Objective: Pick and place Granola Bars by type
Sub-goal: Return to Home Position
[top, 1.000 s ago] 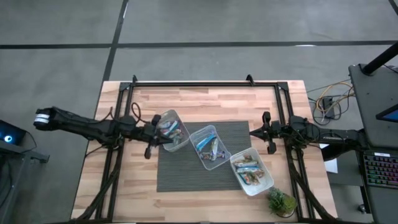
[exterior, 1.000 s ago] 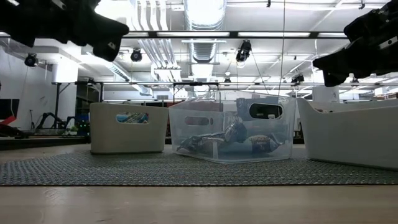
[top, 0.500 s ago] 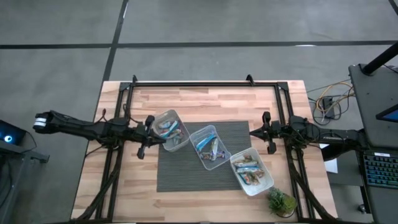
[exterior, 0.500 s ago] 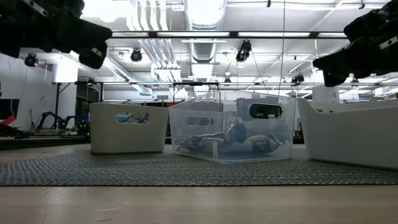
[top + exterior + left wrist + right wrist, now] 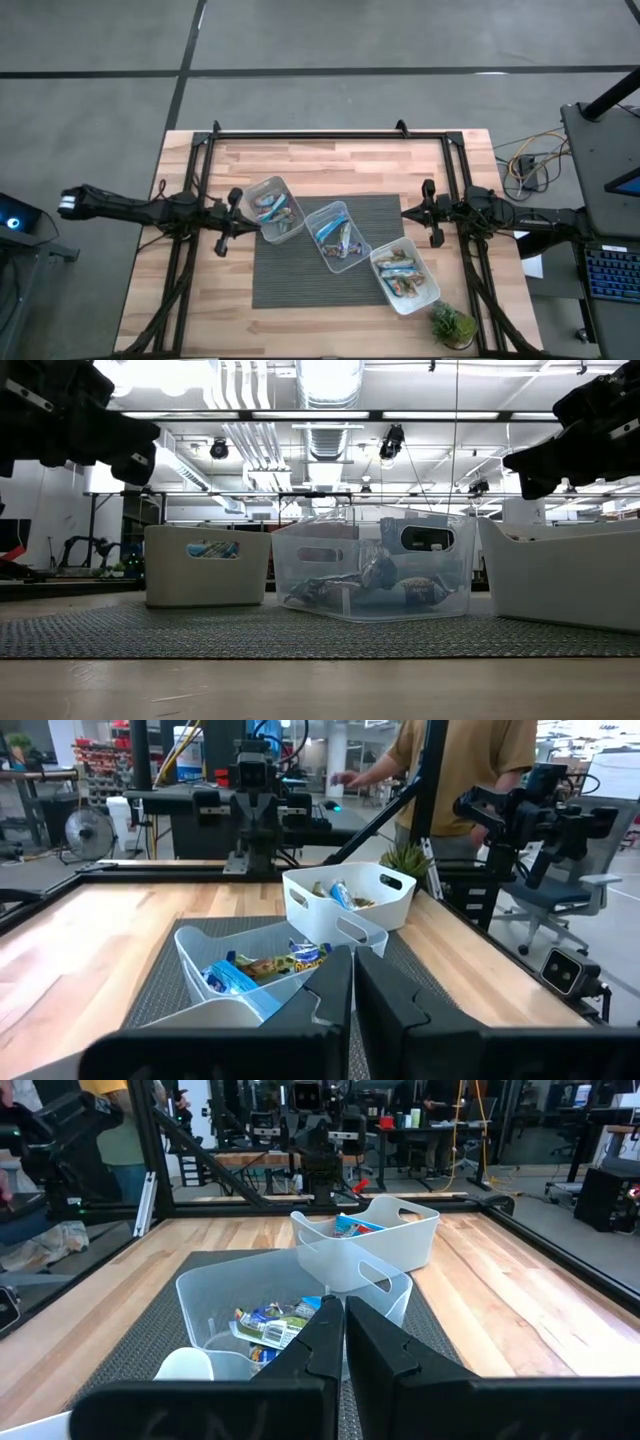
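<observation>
The granola bars lie sorted in three tubs in a slanting row on the dark mat: left tub [image 5: 272, 208], middle tub [image 5: 338, 236], right tub [image 5: 404, 276]. Blue and tan wrappers show in the middle tub [image 5: 262, 966] and again in the right wrist view [image 5: 268, 1325]. My left gripper [image 5: 236, 211] hovers shut just left of the left tub, holding nothing, and its shut fingers fill the bottom of its wrist view [image 5: 353, 988]. My right gripper [image 5: 406, 212] waits shut above the mat's right edge, also seen in its wrist view [image 5: 343, 1330], and is empty.
A small green plant [image 5: 452, 324] stands at the table's near right corner. A dark frame rail [image 5: 320, 134] runs along the far edge. Bare wood lies left and right of the mat [image 5: 300, 290]. A person [image 5: 470, 760] stands beyond the table.
My left gripper has drawn back from over the left tub's rim toward the table's left edge, staying level above the table. The tubs and the bars in them have not moved.
</observation>
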Robot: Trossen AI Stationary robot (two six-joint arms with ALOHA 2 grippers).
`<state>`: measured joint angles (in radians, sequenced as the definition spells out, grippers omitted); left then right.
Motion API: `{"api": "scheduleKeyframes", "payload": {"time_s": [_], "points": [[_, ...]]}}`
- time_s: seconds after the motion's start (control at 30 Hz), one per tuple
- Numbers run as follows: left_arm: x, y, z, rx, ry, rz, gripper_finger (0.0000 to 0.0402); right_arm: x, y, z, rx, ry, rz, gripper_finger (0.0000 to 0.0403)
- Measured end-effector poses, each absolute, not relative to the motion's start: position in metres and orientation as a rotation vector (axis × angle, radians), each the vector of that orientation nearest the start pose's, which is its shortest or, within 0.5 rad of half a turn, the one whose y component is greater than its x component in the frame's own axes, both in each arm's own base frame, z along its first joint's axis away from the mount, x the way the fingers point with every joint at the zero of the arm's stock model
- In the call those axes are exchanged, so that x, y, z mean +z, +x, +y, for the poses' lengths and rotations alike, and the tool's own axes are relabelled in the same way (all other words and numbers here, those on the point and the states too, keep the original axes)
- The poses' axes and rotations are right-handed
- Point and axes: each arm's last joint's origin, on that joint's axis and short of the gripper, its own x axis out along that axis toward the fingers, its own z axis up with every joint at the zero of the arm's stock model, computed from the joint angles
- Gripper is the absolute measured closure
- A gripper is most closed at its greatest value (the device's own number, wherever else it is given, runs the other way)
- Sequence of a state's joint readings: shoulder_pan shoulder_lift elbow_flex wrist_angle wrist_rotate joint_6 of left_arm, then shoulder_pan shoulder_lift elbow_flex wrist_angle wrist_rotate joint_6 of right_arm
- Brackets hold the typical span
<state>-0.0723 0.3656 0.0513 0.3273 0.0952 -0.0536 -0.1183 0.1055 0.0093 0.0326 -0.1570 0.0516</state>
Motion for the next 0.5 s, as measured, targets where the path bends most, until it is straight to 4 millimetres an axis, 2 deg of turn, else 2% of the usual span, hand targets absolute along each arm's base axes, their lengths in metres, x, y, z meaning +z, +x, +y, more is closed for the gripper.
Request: {"api": "scheduleKeyframes", "payload": {"time_s": [0.5], "points": [[0.174,0.106,-0.010,-0.169,-0.047,-0.006,0.0401,0.161,0.103,-0.008,0.038,0.060,0.064,0.0394]]}}
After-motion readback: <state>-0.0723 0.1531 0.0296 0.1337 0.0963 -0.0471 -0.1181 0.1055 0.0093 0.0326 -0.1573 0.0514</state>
